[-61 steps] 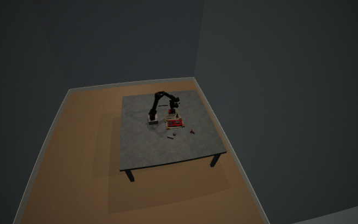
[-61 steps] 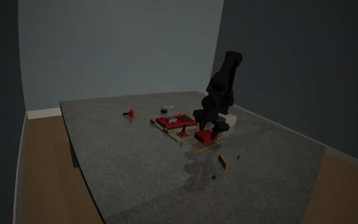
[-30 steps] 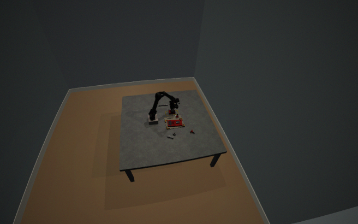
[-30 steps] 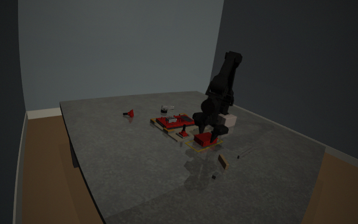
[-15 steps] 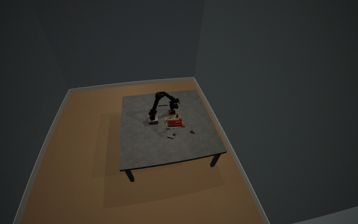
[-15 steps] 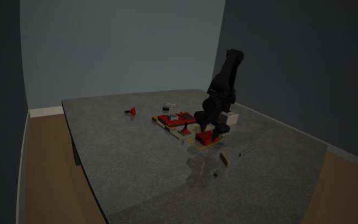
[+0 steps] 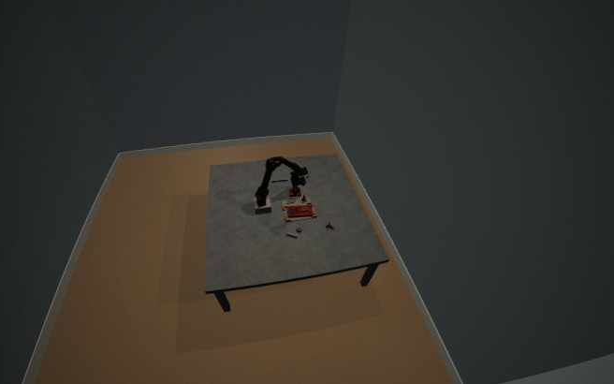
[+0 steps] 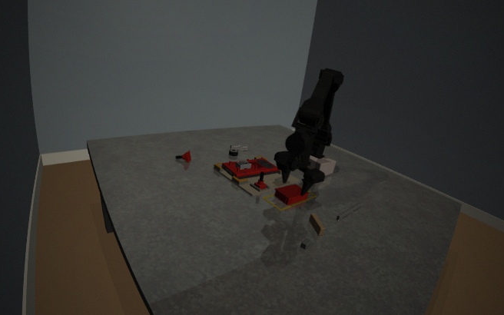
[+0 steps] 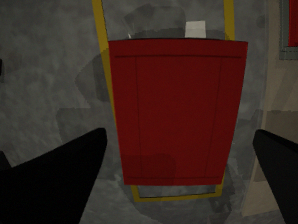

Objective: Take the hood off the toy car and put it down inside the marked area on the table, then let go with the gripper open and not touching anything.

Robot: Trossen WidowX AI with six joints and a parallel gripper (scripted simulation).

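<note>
The red hood (image 7: 291,192) (image 8: 291,193) (image 9: 180,110) lies on the table within the yellow outline (image 8: 271,203) (image 9: 101,25). In the wrist view its right side covers part of the outline's right line, so that margin is hard to judge. My gripper (image 8: 294,187) (image 9: 181,136) is open, pointing down, with one finger on each side of the hood. The wrist view shows a gap between the hood and each fingertip. The fingers are still low around it. The toy car (image 7: 292,211) (image 8: 246,170) sits on its board, without the hood.
A small red part with a black post (image 8: 260,184) stands beside the outline on the tan board. A wooden block (image 8: 316,223), a small dark block (image 8: 305,243) and a thin rod (image 8: 348,211) lie nearby. A red piece (image 7: 329,225) (image 8: 186,157) and a black ring (image 8: 233,152) lie farther off.
</note>
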